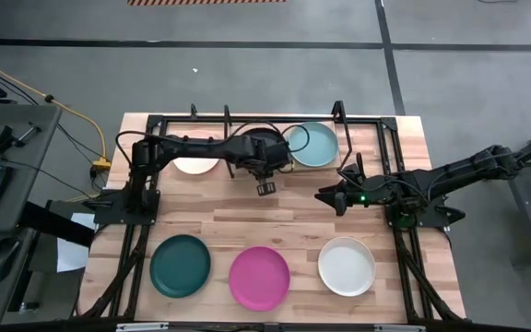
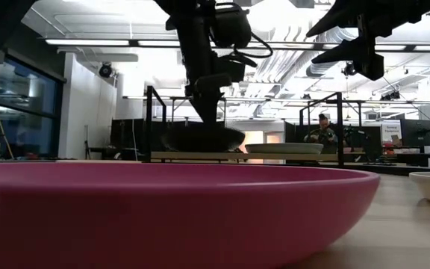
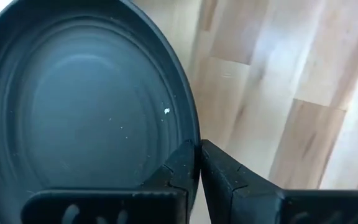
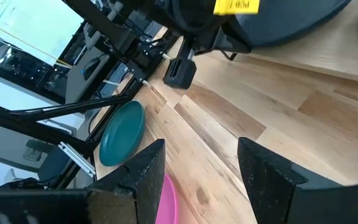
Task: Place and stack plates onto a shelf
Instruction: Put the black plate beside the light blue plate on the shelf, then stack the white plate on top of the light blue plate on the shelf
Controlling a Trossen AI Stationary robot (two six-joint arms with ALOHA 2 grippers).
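Three plates at the shelf end of the table, three more in a row along the front edge. Black plate in the left half of the shelf, pinched at its rim by the left gripper, fingers closed tight on the edge facing the front of the table, with the arm reaching in from the left. Very low over the light board in the low view; touching or just clear of it, impossible to tell. Pale pink plate just beside on the left, light blue plate just beside on the right, so little free board either way. Probably only a short way down left before letting go, with no slide sideways. Black wire posts upright at the back and corners, and the blue plate's rim close by, both worth minding on the way out; safest exit likely straight back toward the front. Right gripper hovering over bare tabletop between shelf and front row, fingers half open, holding nothing. White plate nearest to it, magenta plate next, dark teal plate closer to the left arm. Person seated far off in the room behind.
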